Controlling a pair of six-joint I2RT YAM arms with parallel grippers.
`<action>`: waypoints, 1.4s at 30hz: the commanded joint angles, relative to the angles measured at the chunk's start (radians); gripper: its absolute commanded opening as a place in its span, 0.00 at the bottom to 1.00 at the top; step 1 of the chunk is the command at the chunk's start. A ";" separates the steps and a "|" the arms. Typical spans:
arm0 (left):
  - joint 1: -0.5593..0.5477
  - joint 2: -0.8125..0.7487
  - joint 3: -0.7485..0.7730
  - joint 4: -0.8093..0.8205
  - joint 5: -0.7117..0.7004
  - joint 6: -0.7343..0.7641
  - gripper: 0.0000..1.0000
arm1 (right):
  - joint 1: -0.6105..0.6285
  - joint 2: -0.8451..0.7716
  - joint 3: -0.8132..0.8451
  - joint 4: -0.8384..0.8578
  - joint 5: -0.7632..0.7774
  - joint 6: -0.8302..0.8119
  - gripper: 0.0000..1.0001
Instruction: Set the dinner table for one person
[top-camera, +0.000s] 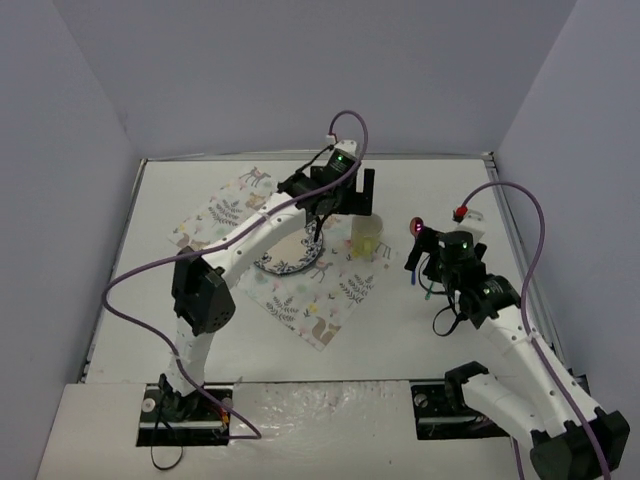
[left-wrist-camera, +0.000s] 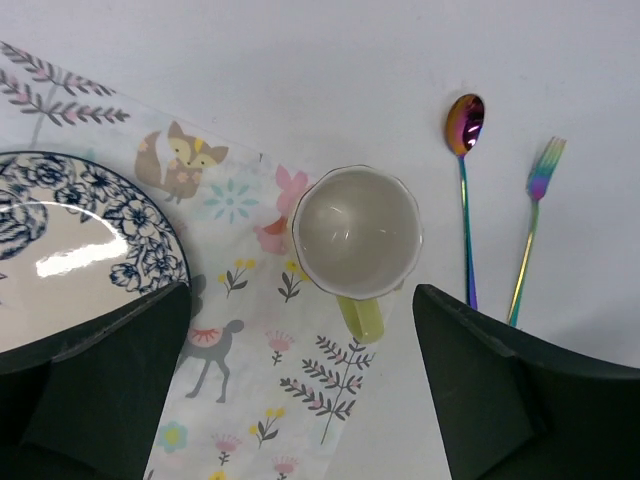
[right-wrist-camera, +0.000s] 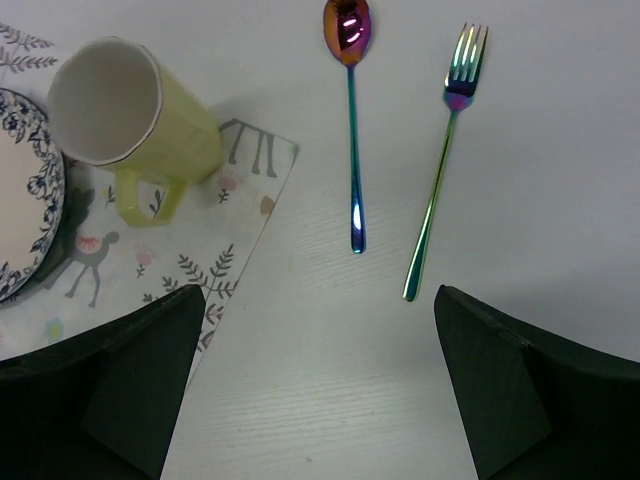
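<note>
The counter is white and dull, with faint fine lines like wood grain. The cloth looks thin and soft, not shiny, with printed animals and leaves. The plate is smooth and glossy, and a bright spot of light shines on it. The mug is smooth and a bit shiny inside. The spoon and fork are shiny rainbow metal.
</note>
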 joint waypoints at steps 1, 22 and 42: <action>0.000 -0.240 -0.051 0.066 -0.058 0.108 0.92 | -0.085 0.110 0.065 0.043 -0.035 -0.039 0.92; 0.520 -0.852 -0.896 0.150 -0.134 0.323 0.95 | -0.210 0.814 0.297 0.293 -0.117 -0.103 0.46; 0.588 -0.881 -0.993 0.211 -0.221 0.361 0.95 | -0.265 1.054 0.368 0.338 -0.160 -0.104 0.14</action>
